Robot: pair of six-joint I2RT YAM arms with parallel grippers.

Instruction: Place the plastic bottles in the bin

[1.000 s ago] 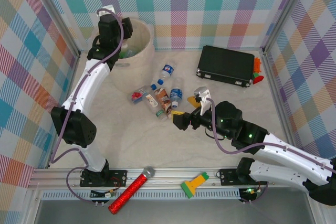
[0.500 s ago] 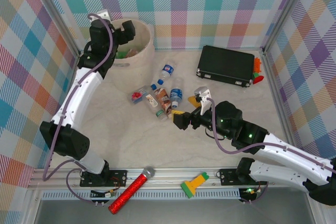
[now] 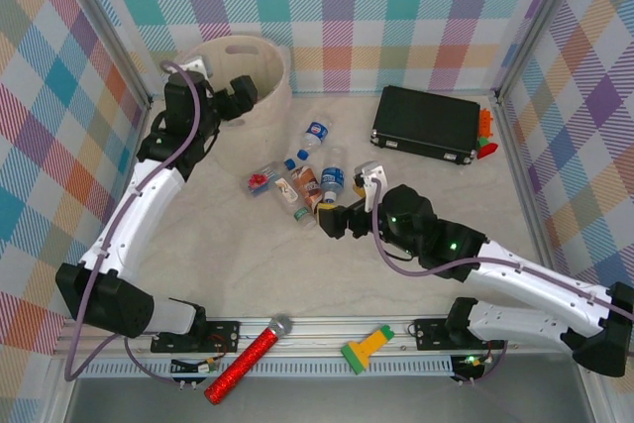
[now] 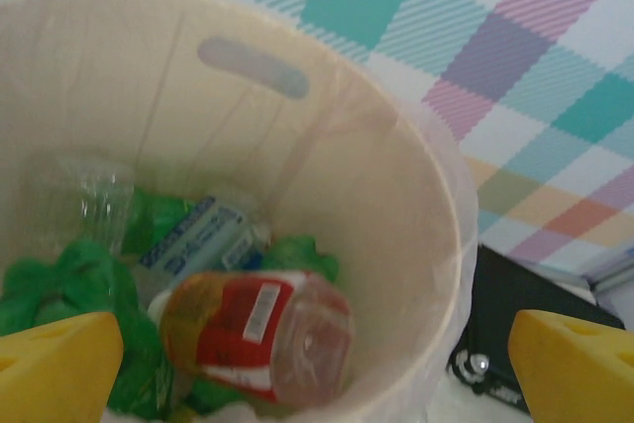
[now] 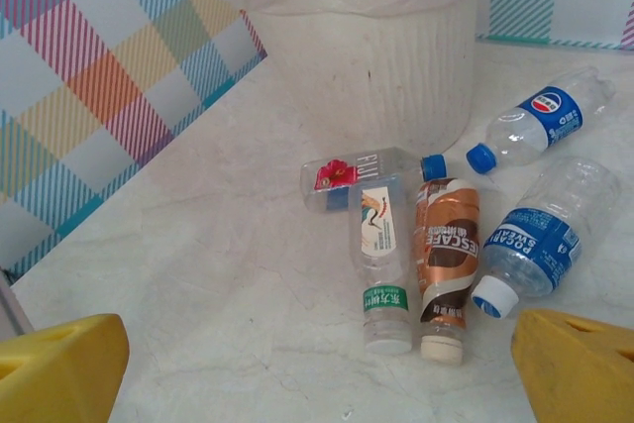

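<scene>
At the bench's far-left corner, the bin holds green bottles, a blue-labelled bottle and a red-labelled bottle. The left pincer hangs at the bin's near rim, jaws fully spread, gripping nothing. Toward the bench's centre, five bottles lie on their sides just beside the bin. The right pincer hovers at their near side, likewise wide open and empty.
</scene>
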